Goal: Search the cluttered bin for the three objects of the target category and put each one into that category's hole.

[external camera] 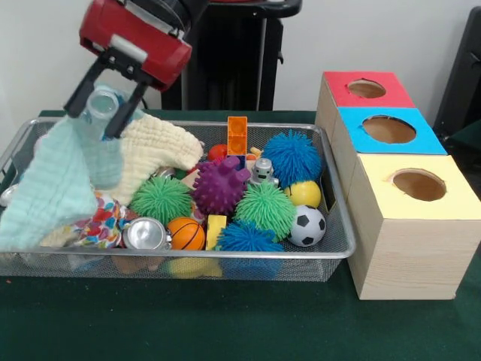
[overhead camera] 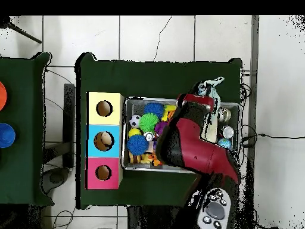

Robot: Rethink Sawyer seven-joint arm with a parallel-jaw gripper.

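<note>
The bin is a wide silver wire-mesh basket full of toys and cloths; it also shows in the overhead view. My gripper hangs over the bin's left end, half open around a clear plastic bottle, with a pale mint cloth draped around the bottle and down into the bin. In the overhead view the gripper is over the bin's right part. Three wooden boxes with holes stand beside the bin: red top, blue top, yellow top.
In the bin lie a cream cloth, green, purple and blue spiky balls, a soccer ball, a basketball, an orange brick and a silver can.
</note>
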